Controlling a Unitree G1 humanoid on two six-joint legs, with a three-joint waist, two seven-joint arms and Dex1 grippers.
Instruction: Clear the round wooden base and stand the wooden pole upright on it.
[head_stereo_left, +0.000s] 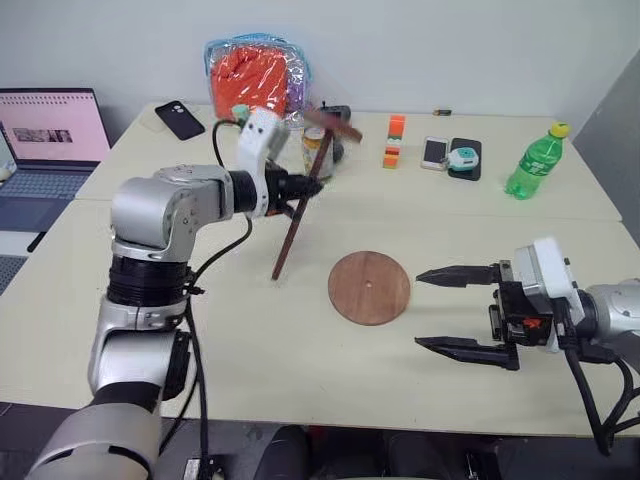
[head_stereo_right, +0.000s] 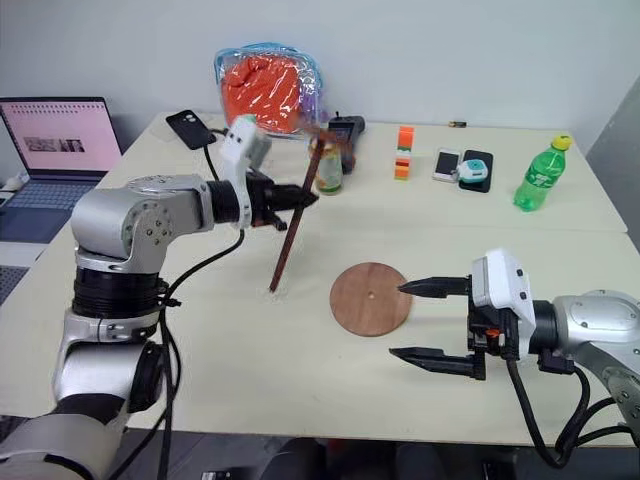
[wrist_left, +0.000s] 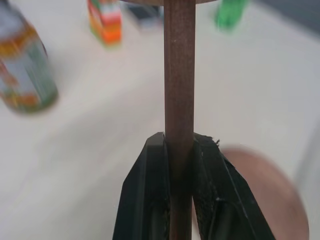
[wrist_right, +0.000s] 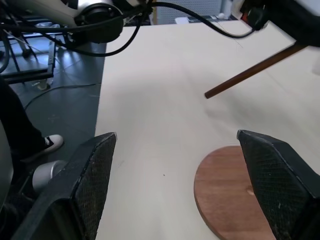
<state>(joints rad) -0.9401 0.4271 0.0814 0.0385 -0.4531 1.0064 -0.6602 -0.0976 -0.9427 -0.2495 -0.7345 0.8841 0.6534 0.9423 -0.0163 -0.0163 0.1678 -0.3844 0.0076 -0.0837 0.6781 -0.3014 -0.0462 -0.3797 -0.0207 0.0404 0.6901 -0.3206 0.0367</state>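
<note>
The round wooden base (head_stereo_left: 369, 287) lies flat near the table's middle with its top bare and a small hole at its centre. My left gripper (head_stereo_left: 310, 185) is shut on the wooden pole (head_stereo_left: 298, 218), a thin dark rod. In the left wrist view the rod (wrist_left: 179, 75) is pinched between both fingers (wrist_left: 145, 200). The pole leans, lower tip at the table left of the base, wide disc (head_stereo_left: 333, 122) at its upper end. My right gripper (head_stereo_left: 420, 309) stands open just right of the base, with nothing between its fingers.
A laptop (head_stereo_left: 50, 135) sits at the far left and a black phone (head_stereo_left: 180, 120) behind my left arm. Along the back stand an orange bag (head_stereo_left: 255, 70), a jar (head_stereo_left: 318, 150), stacked blocks (head_stereo_left: 395, 140), a white phone (head_stereo_left: 434, 152) and a green bottle (head_stereo_left: 530, 160).
</note>
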